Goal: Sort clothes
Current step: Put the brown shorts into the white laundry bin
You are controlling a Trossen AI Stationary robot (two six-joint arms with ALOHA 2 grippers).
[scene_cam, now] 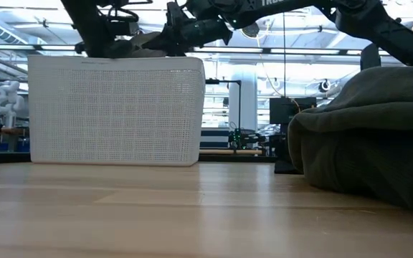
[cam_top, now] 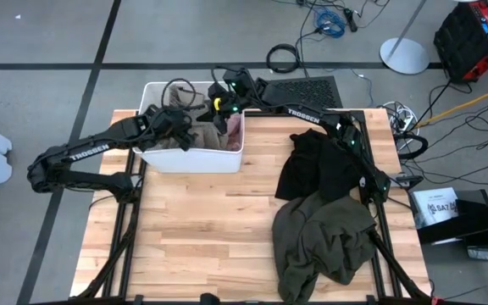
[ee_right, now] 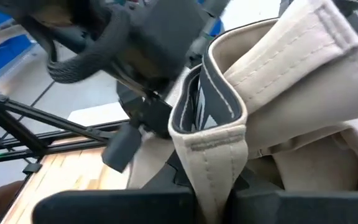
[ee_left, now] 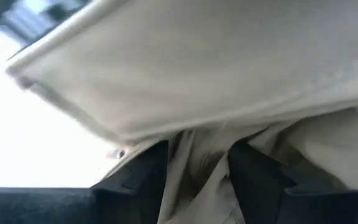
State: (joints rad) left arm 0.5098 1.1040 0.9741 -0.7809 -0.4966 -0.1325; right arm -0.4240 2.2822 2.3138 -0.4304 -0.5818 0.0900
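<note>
Nearest the lens in the right wrist view, a tan khaki garment (ee_right: 278,93) is pinched at its stitched hem by the right gripper (ee_right: 213,186), fingers pressed together on the cloth. The left gripper (ee_left: 194,180) is part open around loose folds of the same tan fabric, over the white bin (cam_top: 191,158) at the desk's (cam_top: 202,246) 11 o'clock. The black garment (cam_top: 312,165) lies at 2 o'clock, the dark olive one (cam_top: 320,246) at 4. Pulling apart could yank the cloth from the right grip or snag and tip the bin

Even, bright overhead light; soft shadows, blurred wrist views, blown-out white glare.
</note>
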